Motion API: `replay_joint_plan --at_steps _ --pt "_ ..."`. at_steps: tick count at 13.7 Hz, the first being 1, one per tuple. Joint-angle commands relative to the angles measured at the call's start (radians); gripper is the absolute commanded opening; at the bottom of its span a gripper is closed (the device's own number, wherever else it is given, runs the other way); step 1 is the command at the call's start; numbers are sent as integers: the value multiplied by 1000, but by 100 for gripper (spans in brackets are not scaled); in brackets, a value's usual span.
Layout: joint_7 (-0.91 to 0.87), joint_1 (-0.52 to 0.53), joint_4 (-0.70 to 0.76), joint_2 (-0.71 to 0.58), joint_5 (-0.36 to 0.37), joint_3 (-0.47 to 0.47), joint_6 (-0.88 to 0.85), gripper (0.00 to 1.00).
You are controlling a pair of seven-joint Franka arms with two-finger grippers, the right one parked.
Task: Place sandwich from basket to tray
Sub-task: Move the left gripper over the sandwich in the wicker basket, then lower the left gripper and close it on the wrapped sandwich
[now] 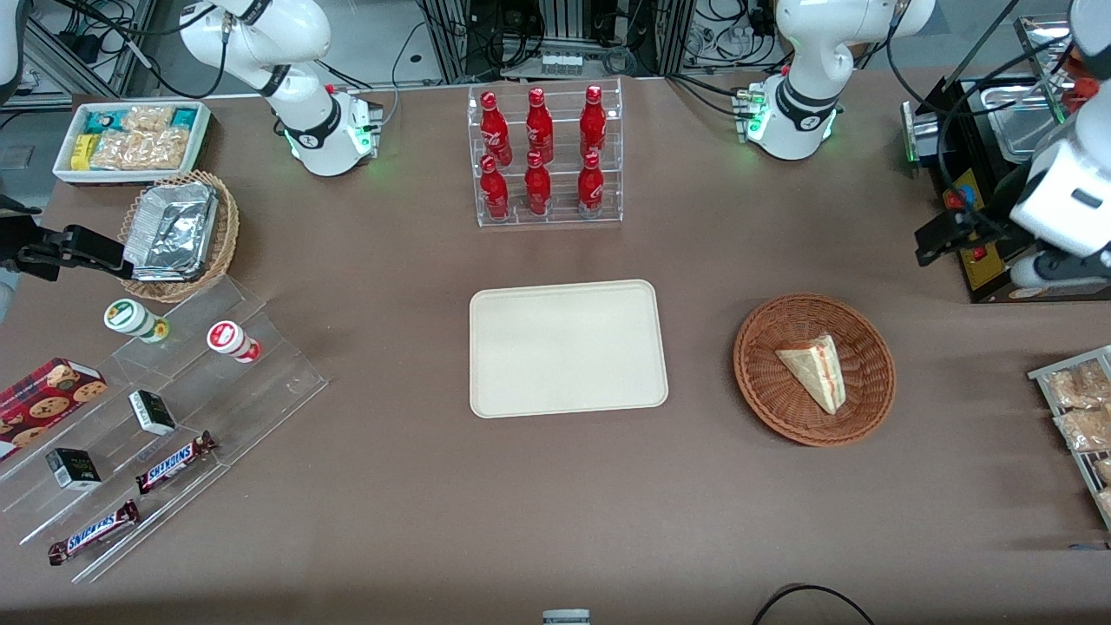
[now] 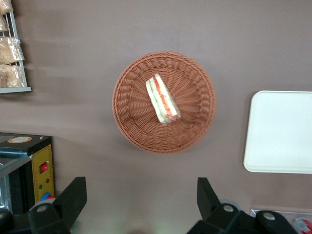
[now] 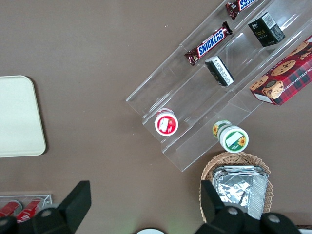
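The sandwich [image 1: 814, 371] [image 2: 162, 99], a pale bread wedge with a red and green filling edge, lies in the round reddish-brown wicker basket [image 1: 764, 392] [image 2: 131, 126]. The cream tray [image 1: 568, 347] [image 2: 280, 131] lies flat and bare at the table's middle, beside the basket toward the parked arm's end. My left gripper [image 1: 936, 243] [image 2: 140, 187] hangs well above the table, farther from the front camera than the basket and toward the working arm's end. Its fingers [image 2: 73, 192] stand wide apart and open, holding nothing, clear of basket and sandwich.
A black box with a yellow panel [image 1: 976, 243] [image 2: 34, 165] stands under the gripper. A wire rack of snack packets [image 1: 1081, 417] [image 2: 9, 53] sits at the working arm's end. A clear rack of red bottles [image 1: 545, 156] stands farther back than the tray.
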Motion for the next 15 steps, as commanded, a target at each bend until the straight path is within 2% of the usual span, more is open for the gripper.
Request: replay_joint_plan --at_steps 1,3,11,15 --pt "-6 1 -75 33 27 -7 94 100" --pt "-61 1 -197 30 30 -7 229 100" --pt "-563 -2 -665 -15 27 -13 861 100" --pt "-609 -3 -779 25 23 -22 1062 100"
